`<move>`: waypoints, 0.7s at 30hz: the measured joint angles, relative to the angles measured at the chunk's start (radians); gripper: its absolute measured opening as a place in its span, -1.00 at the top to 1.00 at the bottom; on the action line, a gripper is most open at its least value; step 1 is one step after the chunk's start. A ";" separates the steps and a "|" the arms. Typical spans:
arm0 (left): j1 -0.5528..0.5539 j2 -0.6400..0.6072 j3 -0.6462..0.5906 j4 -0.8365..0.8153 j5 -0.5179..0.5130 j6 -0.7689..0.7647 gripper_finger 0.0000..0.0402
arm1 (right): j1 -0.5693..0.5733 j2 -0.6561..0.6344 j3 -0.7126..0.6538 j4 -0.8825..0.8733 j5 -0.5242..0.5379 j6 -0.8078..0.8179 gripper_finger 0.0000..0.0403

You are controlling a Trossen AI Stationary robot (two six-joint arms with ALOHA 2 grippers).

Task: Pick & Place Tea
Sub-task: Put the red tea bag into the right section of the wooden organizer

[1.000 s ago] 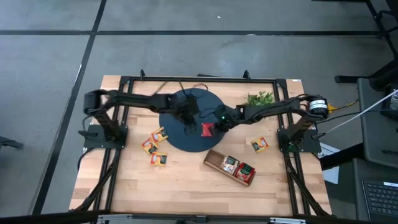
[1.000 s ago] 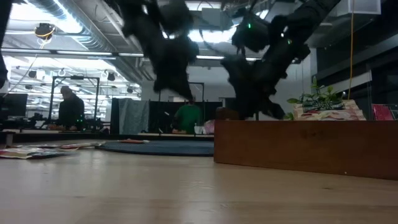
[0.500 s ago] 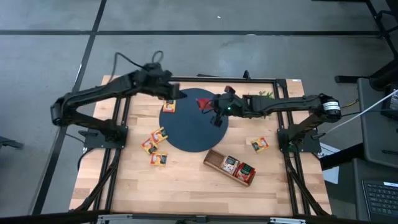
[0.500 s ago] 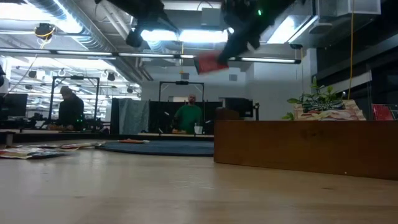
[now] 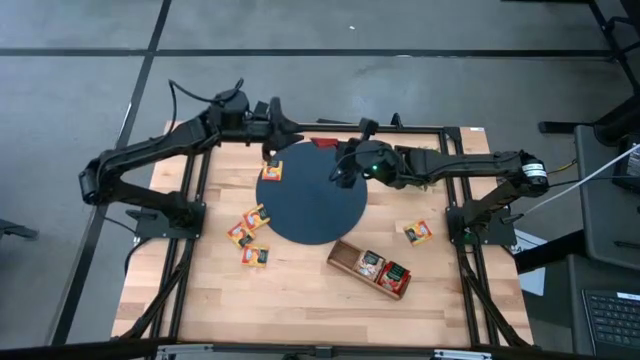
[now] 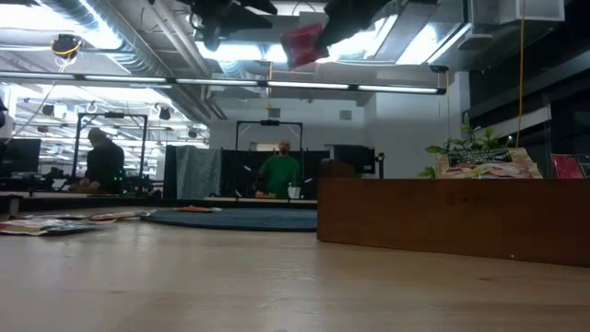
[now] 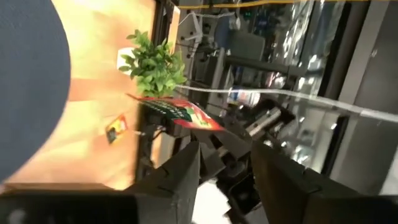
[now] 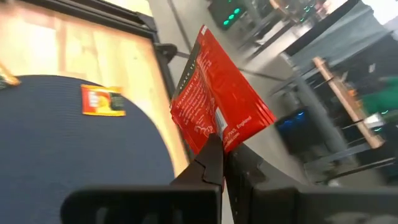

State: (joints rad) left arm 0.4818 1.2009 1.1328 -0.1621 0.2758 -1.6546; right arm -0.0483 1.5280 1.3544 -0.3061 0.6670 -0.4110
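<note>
**Red tea packet held aloft over the far edge of the table**

Nearest the front edge, the long wooden tray (image 5: 369, 268) lies at a slant with a green-and-white tea packet (image 5: 370, 263) and a red one (image 5: 393, 274) in its compartments. To its left three orange-yellow tea packets (image 5: 247, 236) lie close together on the bare wooden table (image 5: 300, 290), and a single orange-yellow packet (image 5: 417, 232) lies apart to the tray's right. Behind these sits the round dark blue mat (image 5: 311, 192), with one orange-yellow packet on the mat (image 5: 272, 171) at its far left rim.

Over the mat's far rim the right gripper (image 8: 217, 144) is raised high, its fingers pinched tight on the lower corner of a red tea packet in the air (image 8: 216, 110), which stands tilted above the fingers. The left gripper (image 7: 225, 167) hovers at the table's far edge, just left of that packet, jaws partly open and empty, pointing at the red packet. A small green plant (image 5: 417, 157) stands at the far right of the table. In the room beyond, a person in a green top (image 6: 279, 172) stands at a bench.
</note>
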 joint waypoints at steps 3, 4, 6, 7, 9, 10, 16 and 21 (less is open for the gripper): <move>-0.023 0.011 0.000 0.019 -0.028 -0.044 0.24 | 0.000 0.000 0.000 0.015 0.029 -0.070 0.97; -0.029 0.015 0.000 0.019 -0.029 -0.055 0.23 | 0.000 0.000 0.000 0.018 0.040 -0.093 0.97; -0.038 0.026 0.000 0.027 -0.031 -0.071 0.22 | 0.000 0.000 0.000 0.030 0.061 -0.131 0.96; -0.042 0.031 0.000 0.028 -0.035 -0.078 0.22 | 0.000 0.000 0.000 0.037 0.068 -0.153 0.96; -0.045 0.040 0.000 0.034 -0.050 -0.089 0.22 | 0.002 0.000 0.000 0.060 0.074 -0.203 0.96; -0.049 0.043 0.000 0.037 -0.059 -0.093 0.22 | 0.004 0.000 0.000 0.072 0.076 -0.227 0.96; -0.056 0.059 0.000 0.056 -0.103 -0.123 0.22 | 0.014 0.000 0.000 0.130 0.076 -0.278 0.96; -0.055 0.059 0.000 0.119 -0.136 -0.111 0.22 | 0.017 0.000 0.000 0.132 0.076 -0.278 0.96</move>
State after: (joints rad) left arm 0.4267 1.2594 1.1328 -0.0431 0.1398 -1.7656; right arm -0.0311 1.5284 1.3544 -0.1741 0.7433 -0.6895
